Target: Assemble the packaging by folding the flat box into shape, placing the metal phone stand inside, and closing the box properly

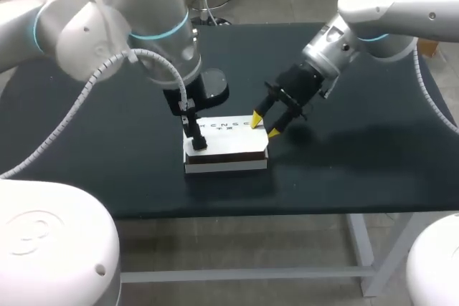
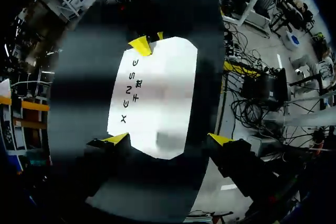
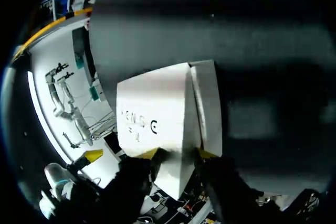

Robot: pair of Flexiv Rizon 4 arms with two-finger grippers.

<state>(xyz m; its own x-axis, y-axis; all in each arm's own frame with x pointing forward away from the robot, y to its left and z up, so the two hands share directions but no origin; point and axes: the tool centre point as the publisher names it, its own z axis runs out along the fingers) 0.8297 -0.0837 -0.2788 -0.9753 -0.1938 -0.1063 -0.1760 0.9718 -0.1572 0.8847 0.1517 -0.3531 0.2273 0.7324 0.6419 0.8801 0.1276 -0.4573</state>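
Observation:
A white box with dark print on its lid lies near the table's front edge; it looks folded, with the lid down. My left gripper hangs open over its left end. In the left wrist view its fingers stand wide, one tip at the box edge, the other off to the side. My right gripper is at the box's right end. In the right wrist view one tip is at the lid near its edge, the other just past the box's corner. No phone stand shows.
The black table is bare around the box. My right arm's yellow fingertip shows at the far end of the box in the left wrist view. The table's front edge runs just below the box.

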